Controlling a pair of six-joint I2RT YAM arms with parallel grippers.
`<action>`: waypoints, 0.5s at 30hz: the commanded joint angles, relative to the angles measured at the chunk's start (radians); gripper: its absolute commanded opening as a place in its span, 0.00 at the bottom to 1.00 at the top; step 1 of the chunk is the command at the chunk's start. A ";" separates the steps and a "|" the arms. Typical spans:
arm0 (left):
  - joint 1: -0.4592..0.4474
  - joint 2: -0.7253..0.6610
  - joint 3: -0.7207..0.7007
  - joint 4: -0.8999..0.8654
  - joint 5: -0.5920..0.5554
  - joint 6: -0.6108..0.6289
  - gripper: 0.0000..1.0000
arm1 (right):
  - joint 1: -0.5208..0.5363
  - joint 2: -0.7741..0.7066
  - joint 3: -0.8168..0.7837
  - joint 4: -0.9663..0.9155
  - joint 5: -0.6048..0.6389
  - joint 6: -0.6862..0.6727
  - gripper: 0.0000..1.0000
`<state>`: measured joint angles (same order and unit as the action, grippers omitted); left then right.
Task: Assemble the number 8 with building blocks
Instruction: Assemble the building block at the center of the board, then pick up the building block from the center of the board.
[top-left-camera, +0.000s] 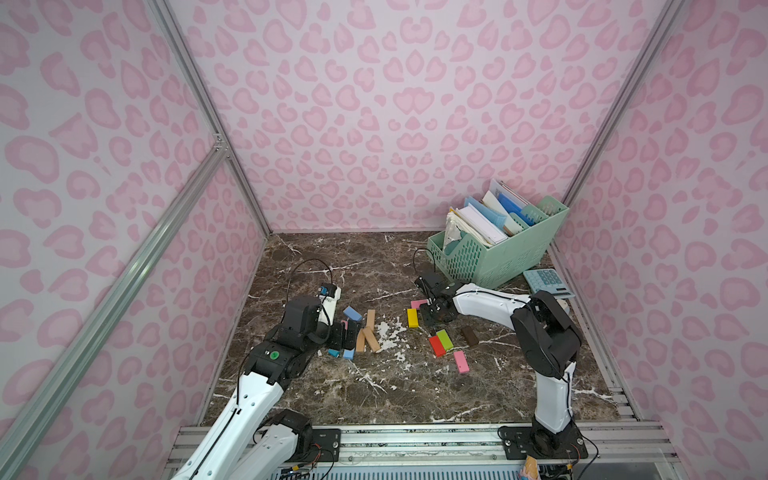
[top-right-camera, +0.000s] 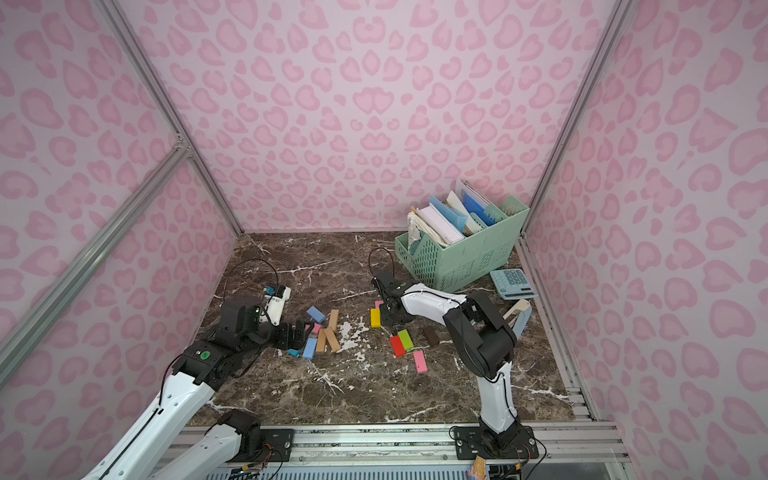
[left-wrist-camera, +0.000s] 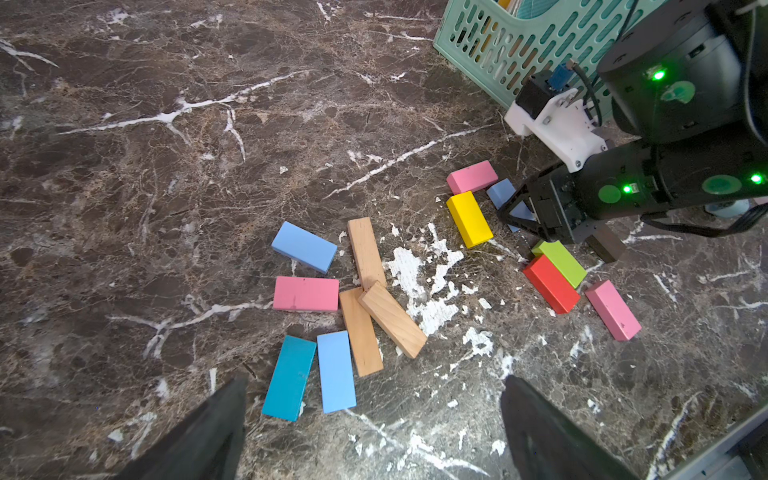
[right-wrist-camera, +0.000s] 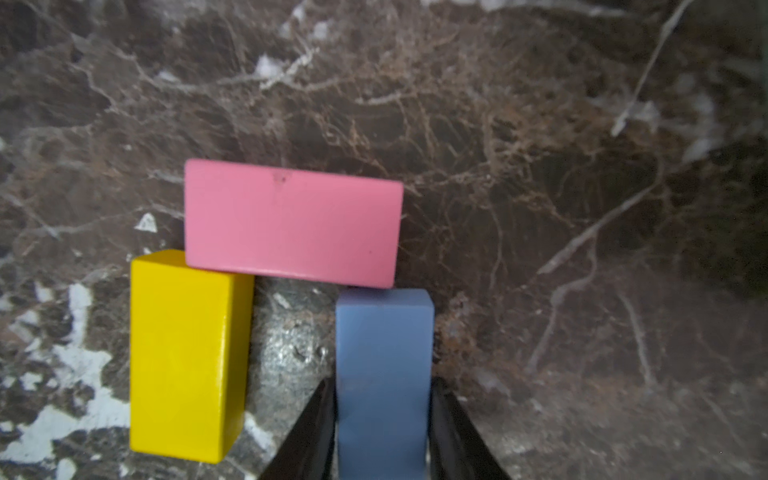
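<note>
Left arm: held raised over dark marble-patterned desk.
Left pincer: wide.
Right arm: elbow raised, forearm reaching inward.
Right pincer: narrow around slate-blue rectangular block; grip unclear.

a robot lab's test booth: aluminium frame rails hold pink printed wall panels around a marble-look table. two robot arms are bolted to a metal rail at its near edge. building blocks, a file basket and a calculator lie on the table.
</note>
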<state>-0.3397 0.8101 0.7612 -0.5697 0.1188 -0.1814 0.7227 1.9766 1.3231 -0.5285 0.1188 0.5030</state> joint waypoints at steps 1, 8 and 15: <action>-0.002 -0.004 0.003 0.004 0.003 0.003 0.98 | 0.001 -0.007 0.009 -0.023 -0.005 0.012 0.44; -0.001 -0.007 0.002 0.004 0.000 0.002 0.98 | 0.001 -0.031 0.029 -0.038 -0.004 0.015 0.48; -0.003 -0.009 0.002 0.003 -0.005 0.004 0.98 | -0.006 -0.119 0.062 -0.020 -0.053 0.022 0.57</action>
<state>-0.3428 0.8043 0.7612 -0.5697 0.1177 -0.1814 0.7193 1.8973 1.3750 -0.5602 0.0917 0.5194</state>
